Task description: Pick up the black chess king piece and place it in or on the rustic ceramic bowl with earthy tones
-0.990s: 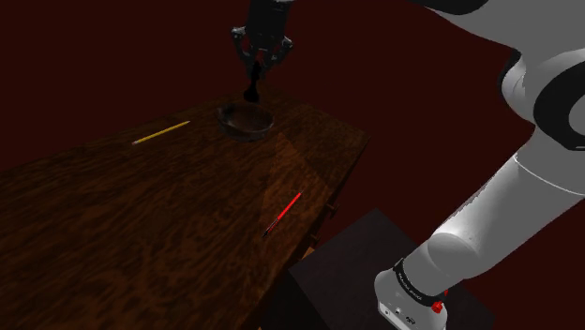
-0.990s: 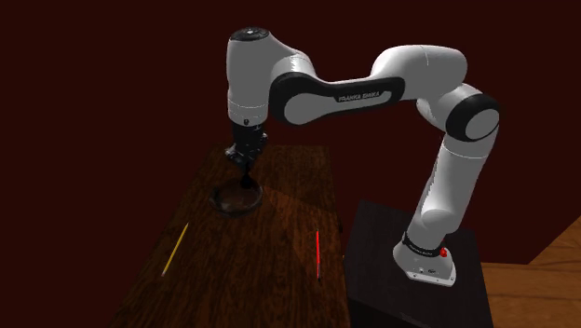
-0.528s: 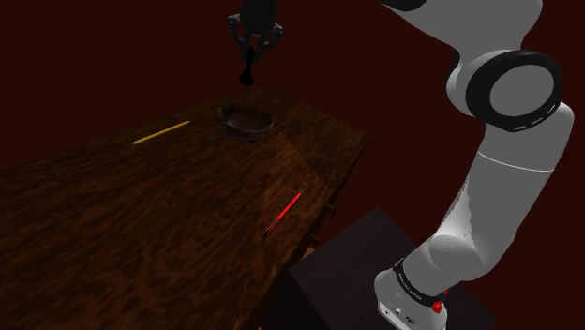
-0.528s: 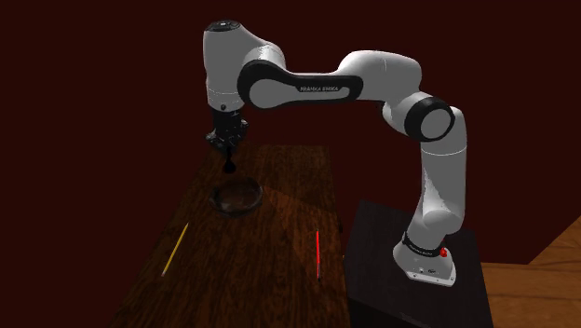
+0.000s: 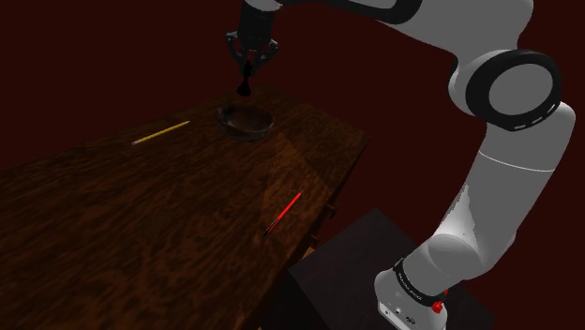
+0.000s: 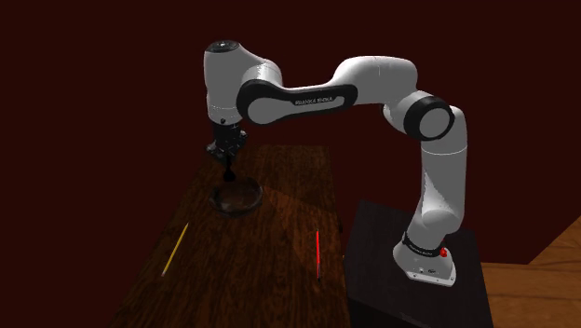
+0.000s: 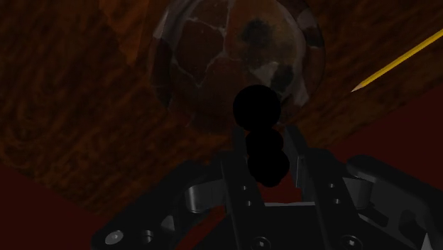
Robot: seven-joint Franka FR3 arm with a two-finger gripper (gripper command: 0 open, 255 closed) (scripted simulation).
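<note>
The gripper is clasping the black chess king by its upper part. Its two fingers are pressing in on either side, closed only as far as the slim body allows. The king is hanging base-down in the air, clear of the bench and just above the bowl, which is sitting near the bench's far end. In the wrist view the round base is lining up with the part of the bowl nearest the gripper, not its middle.

The king is looking small, stiff and light, so weight is hardly mattering. Its turned, rounded shape is giving flat pads little to bite on, and it may be ready to swivel or slip if the grip is loosened unevenly. The narrow stretch under the crown, where the fingers are sitting, seems the sensible place to hold it.

The bowl is showing a mottled brown, crackled inside and looks hard. A drop from height is likely to be risking a bounce or a roll, so a low release over the middle is looking wiser. A yellow pencil and a red pen are lying well apart from the bowl.
</note>
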